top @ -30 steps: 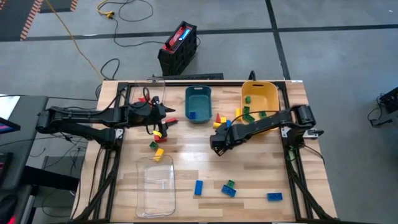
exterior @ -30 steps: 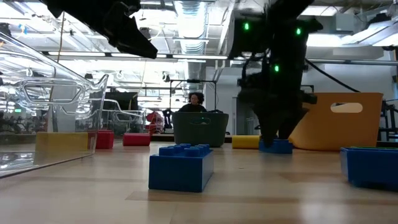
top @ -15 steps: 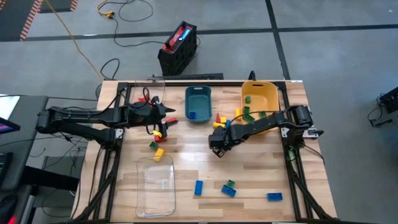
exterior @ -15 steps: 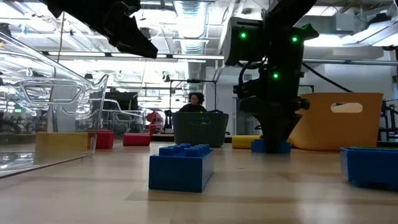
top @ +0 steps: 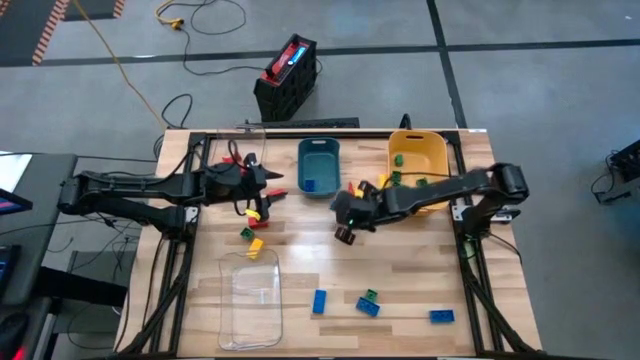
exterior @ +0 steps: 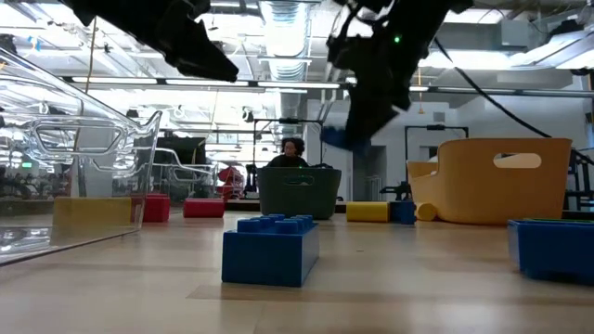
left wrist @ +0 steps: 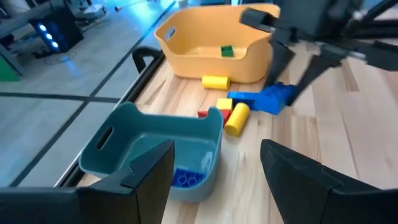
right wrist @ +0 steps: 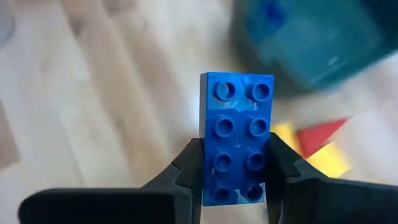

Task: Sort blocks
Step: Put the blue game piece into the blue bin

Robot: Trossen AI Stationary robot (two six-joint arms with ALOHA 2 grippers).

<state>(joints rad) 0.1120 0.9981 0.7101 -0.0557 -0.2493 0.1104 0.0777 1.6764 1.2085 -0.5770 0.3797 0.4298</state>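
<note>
My right gripper (top: 344, 232) is raised above the table's middle, near the teal bin (top: 319, 165), and is shut on a blue eight-stud block (right wrist: 236, 124). The low view shows that block (exterior: 336, 139) well above the wood. My left gripper (top: 275, 186) hovers open at the far left, nothing between its fingers (left wrist: 152, 177). Loose blocks lie flat on the table: blue ones (top: 319, 301) (top: 441, 316) near the front edge, and red and yellow ones (top: 352, 190) between the bins. The yellow bin (top: 418, 155) holds green blocks. A blue block (left wrist: 185, 178) lies in the teal bin. My right gripper pinches the blue block by its two long sides (right wrist: 208, 177), near the end closest to the wrist, one finger (right wrist: 189, 165) on each side. The studded top faces the wrist camera, and the block's other end juts out past the fingertips. It hangs clear of the table.
A clear tray (top: 250, 295) lies at the near left and a second one (top: 245, 150) at the far left by my left arm. A yellow cylinder (exterior: 367, 211) and a blue block (exterior: 402, 211) lie in front of the yellow bin. A person (exterior: 292, 153) sits beyond the table.
My right gripper has shut on the blue block where it lay by the yellow cylinder. It has then risen with the block and swung toward the table's left, tipping as it went. The block is now lifted clear of the table.
</note>
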